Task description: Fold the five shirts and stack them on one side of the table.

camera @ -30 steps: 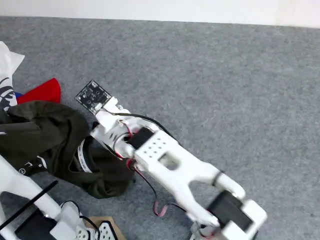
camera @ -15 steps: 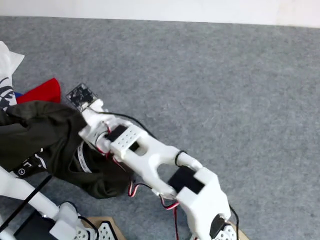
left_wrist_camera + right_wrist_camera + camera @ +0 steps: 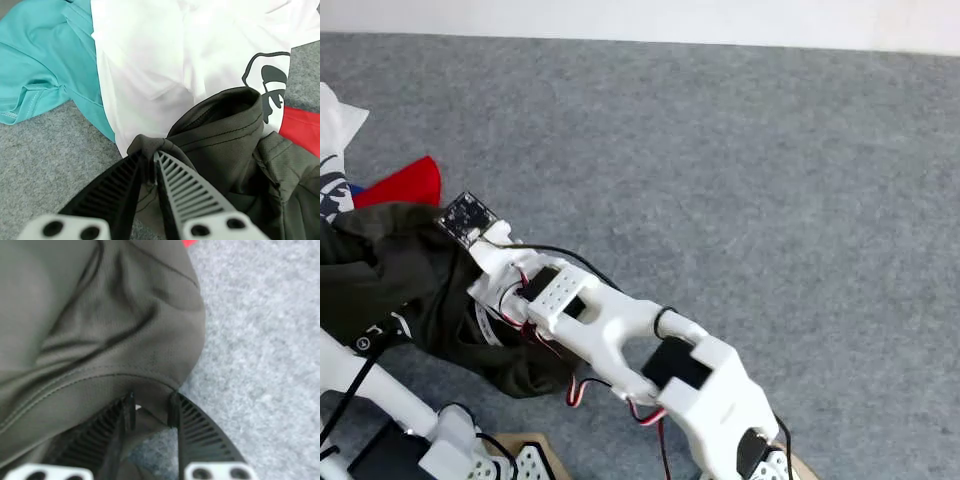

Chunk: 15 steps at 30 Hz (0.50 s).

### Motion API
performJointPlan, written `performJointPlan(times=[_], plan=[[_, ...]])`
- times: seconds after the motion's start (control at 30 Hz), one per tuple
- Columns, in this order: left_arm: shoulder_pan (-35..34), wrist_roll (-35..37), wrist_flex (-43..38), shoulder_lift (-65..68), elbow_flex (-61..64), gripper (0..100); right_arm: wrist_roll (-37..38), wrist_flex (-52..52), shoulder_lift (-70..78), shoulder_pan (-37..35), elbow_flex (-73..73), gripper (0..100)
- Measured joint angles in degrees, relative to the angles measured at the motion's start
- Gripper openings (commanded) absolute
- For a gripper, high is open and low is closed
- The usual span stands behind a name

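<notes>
Left gripper (image 3: pixel 148 156) jaws nearly closed, pinching a fold of the crumpled dark olive knit shirt (image 3: pixel 410 285), which lies on the left arm's side of the grey felt table (image 3: pixel 770 180). Right gripper (image 3: pixel 150 402) jaws a little apart astride its hem, maybe not biting. Risk: the hem slips out on a pull and the shirt bunches instead of spreading. Left wrist view adds a white printed shirt (image 3: pixel 160 55) and a teal shirt (image 3: pixel 45 55) beneath; high view shows a red cloth corner (image 3: pixel 410 182).
</notes>
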Motion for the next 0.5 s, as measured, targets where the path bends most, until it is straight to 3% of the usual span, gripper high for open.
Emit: performJointPlan(times=[0.17,0.27,0.5], plan=[[-0.1,0.0,0.0,0.0,0.0,1,0.0,-0.1,1.7,0.0,-0.6,9.9],[-0.1,0.0,0.0,0.0,0.0,1,0.0,-0.1,1.7,0.1,-0.6,0.5],[0.0,0.0,0.0,0.0,0.0,1,4.1,-0.1,1.7,2.2,-0.6,0.5]])
